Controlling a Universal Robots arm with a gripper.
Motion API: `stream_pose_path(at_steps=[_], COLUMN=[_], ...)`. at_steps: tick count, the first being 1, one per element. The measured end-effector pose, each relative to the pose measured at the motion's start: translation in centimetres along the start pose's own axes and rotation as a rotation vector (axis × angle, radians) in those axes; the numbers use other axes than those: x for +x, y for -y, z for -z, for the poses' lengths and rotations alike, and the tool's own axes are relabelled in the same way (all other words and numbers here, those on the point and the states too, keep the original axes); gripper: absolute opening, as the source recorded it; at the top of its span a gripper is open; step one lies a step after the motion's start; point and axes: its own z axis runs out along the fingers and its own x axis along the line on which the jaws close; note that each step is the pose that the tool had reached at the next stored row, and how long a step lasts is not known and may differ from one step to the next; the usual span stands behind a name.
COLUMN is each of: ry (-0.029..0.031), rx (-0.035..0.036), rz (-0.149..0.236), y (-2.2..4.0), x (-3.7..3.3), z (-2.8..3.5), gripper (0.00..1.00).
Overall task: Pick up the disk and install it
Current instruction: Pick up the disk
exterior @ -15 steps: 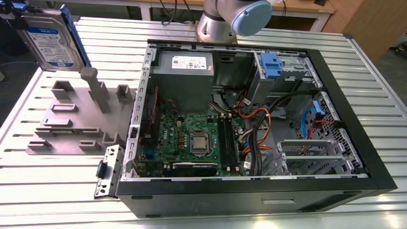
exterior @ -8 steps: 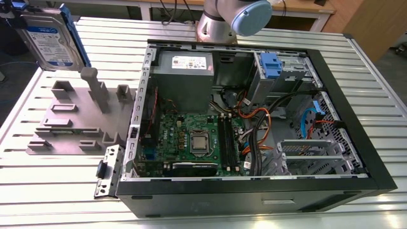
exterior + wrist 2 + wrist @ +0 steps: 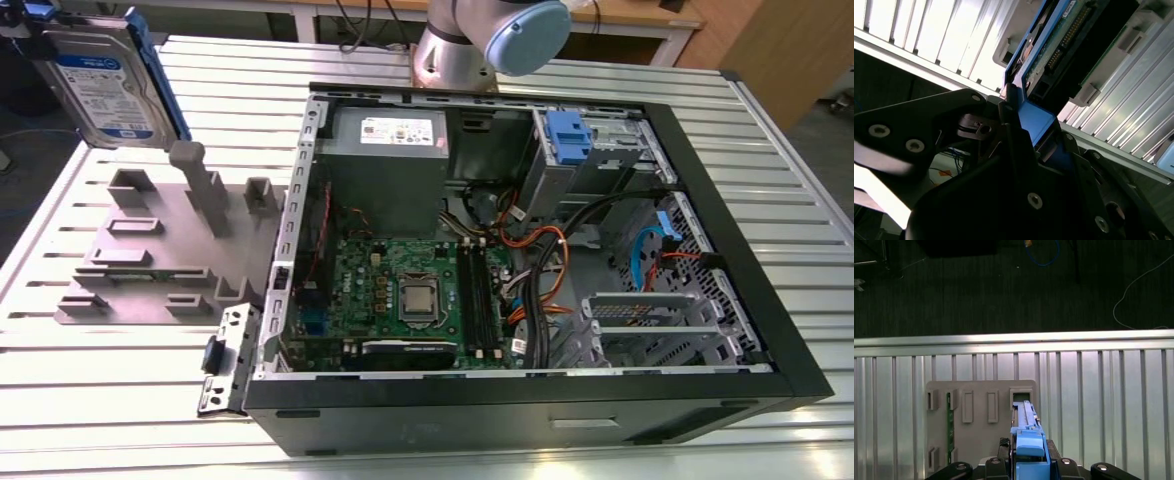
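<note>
Slatted aluminium tabletop (image 3: 120, 400) carrying an open black computer case (image 3: 467, 415) on the exterior view's right and a grey moulded fixture (image 3: 147, 260) with upright posts and slots on the exterior view's left. The base of the robot arm (image 3: 481, 40) stands behind the case at the far edge of the tabletop. Inside the case: a grey power supply (image 3: 387, 160) with a white sticker at the rear, a green motherboard (image 3: 400, 290) in front of it, and a small blue bracket (image 3: 569, 135) in the drive bay on the exterior view's right of the power supply.

The disk (image 3: 107, 85), a silver hard drive with a blue-and-white label in a blue carrier, is held upright in the air at the exterior view's upper left, above the fixture and well apart from the case. In the first wrist view its thin edge (image 3: 1026, 425) lies over the fixture (image 3: 979, 440).

The gripper (image 3: 1024, 115) is closed on the blue carrier at one end of the disk (image 3: 1064, 45), with a black finger (image 3: 1009, 107) pressed against the plastic. In the first wrist view the gripper (image 3: 1029, 460) flanks the carrier on both sides.
</note>
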Motion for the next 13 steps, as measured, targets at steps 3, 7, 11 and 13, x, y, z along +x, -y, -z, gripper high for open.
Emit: stream_pose_path(at_steps=[3,7,11,13], ry=[-0.0031,-0.0039,-0.0040,-0.0040], rx=[0.0001,0.0002,0.0001,0.0002], rz=[0.000,0.000,0.000,0.000], y=[0.00,0.00,0.00,0.00], x=[0.04,0.05,0.05,0.05], z=[1.72,2.22,2.26,2.27], gripper=[0.36,0.36,0.36,0.36])
